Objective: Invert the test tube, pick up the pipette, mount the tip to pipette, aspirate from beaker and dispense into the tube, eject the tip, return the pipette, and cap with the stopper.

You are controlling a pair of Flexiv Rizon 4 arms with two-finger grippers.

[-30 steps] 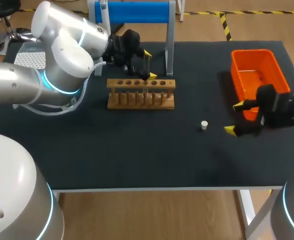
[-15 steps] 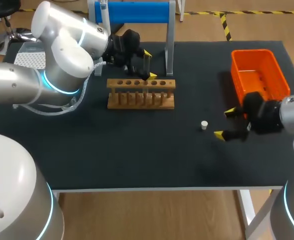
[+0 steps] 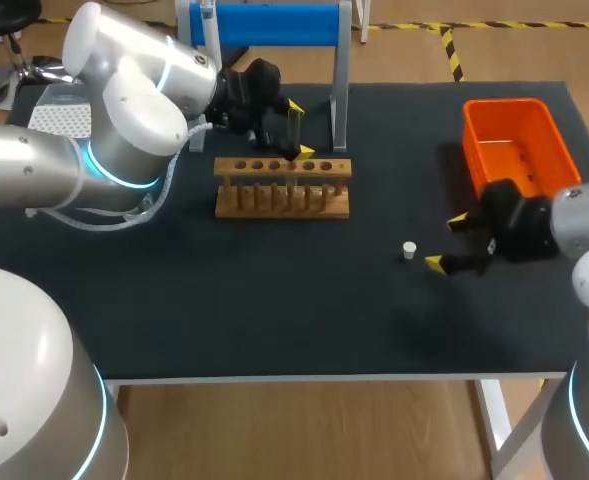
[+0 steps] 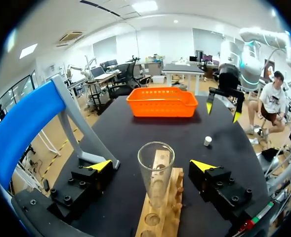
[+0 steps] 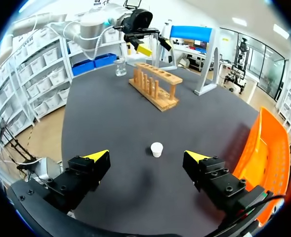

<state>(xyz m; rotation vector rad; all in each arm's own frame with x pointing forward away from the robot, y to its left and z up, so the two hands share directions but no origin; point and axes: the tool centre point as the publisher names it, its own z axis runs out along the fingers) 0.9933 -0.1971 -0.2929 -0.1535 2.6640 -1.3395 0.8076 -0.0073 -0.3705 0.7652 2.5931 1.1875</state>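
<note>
Okay, late stage by the look of it. The clear glass test tube (image 4: 156, 173) stands in the light wooden peg rack (image 3: 282, 187) at the back of the black surface (image 3: 274, 310). Its long axis is vertical and its open mouth points up, so the inversion reads as done. I can't tell whether there is liquid inside; the glass is too clear in the left wrist view. The tube has no cap, so the stopper step is left.

The left hand (image 3: 299, 128) sits around the tube with its fingers apart, yellow tips on either side and gaps showing, nothing clamped.

The small white stopper (image 3: 409, 250) sits alone on the surface, well apart from the rack, between it and the orange plastic bin (image 3: 474, 150). It seems to stand upright on one end, axis vertical.

The right hand (image 3: 445, 243) is just beside the stopper, fingers spread wide and holding nothing. In the right wrist view the stopper lies ahead of the gap, not yet inside it.

Left to do: grasp the stopper, carry it to the tube, press it into the mouth.
</note>
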